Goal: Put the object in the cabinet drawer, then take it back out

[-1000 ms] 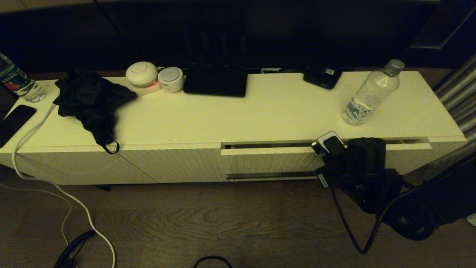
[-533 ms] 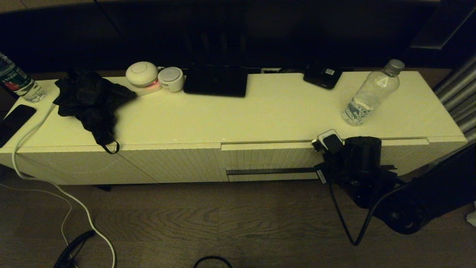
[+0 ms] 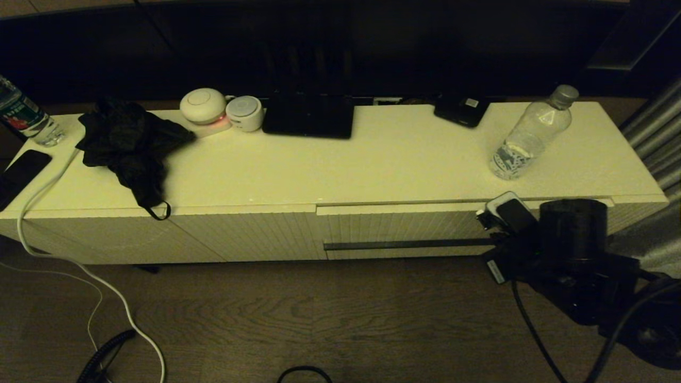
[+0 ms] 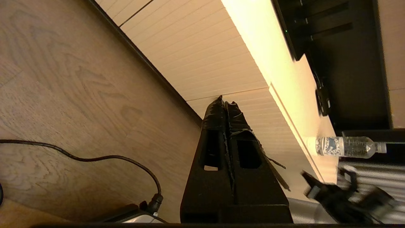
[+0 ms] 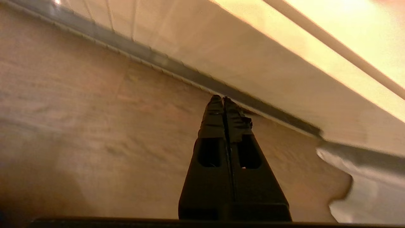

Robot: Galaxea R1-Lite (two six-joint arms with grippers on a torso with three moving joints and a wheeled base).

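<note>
Two bottles (image 3: pixel 529 134) (image 3: pixel 26 116), one drawer (image 3: pixel 404 226), two round white gadgets (image 3: pixel 202 105) (image 3: pixel 244 113).

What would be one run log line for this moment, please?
drawer: shut | bottle: upright on cabinet top | right gripper: fingers shut, empty, near handle bar | left gripper: shut, parked

Left pincer (image 4: pixel 226 103) (tips pressed together) before ribbed cabinet front (image 4: pixel 202 53), bottle (image 4: pixel 345 146) beyond.

Dim yellowish light, black background, glare along the cabinet top (image 5: pixel 357 34), motion blur in the right wrist view.
</note>
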